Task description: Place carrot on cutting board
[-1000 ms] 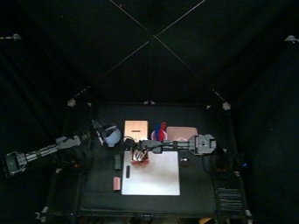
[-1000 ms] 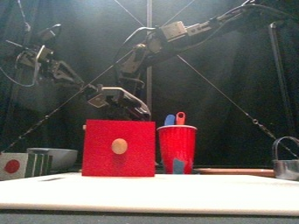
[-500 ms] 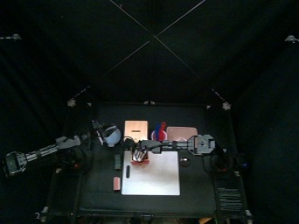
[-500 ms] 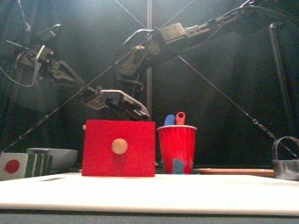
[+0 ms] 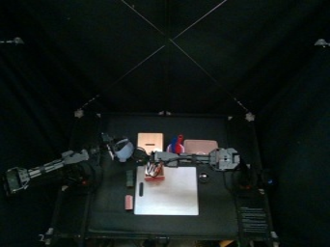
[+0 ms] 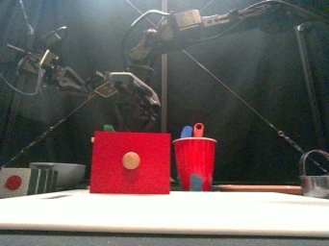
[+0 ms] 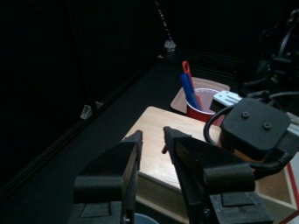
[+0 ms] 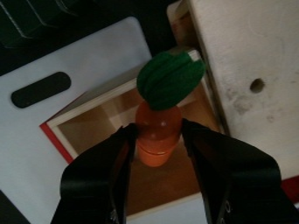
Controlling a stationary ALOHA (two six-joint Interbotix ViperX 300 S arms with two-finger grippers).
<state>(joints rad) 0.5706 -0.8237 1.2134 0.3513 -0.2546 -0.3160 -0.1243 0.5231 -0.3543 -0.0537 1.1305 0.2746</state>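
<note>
In the right wrist view my right gripper (image 8: 162, 153) is shut on the carrot (image 8: 158, 131), with a jaw on each side of its orange body. Its green top points away from the wrist. Below the carrot is the red box (image 8: 70, 144) with a wooden inside. The white cutting board (image 8: 82, 61) with a handle slot lies beside the box. From above, the right gripper (image 5: 157, 164) hangs over the red box (image 5: 154, 174) at the far edge of the cutting board (image 5: 171, 193). My left gripper (image 7: 152, 133) rests at the table's left, open and holding nothing.
A red cup (image 6: 195, 163) holding blue and red utensils stands right of the red box (image 6: 130, 163). A pale wooden box (image 7: 163, 140) lies behind the red box. At the front left are a bowl (image 6: 62, 173) and a small block (image 6: 13, 181). A metal object (image 6: 315, 173) sits at the far right.
The right gripper has risen above the red box and its jaws have narrowed onto the carrot. The left arm has not moved.
</note>
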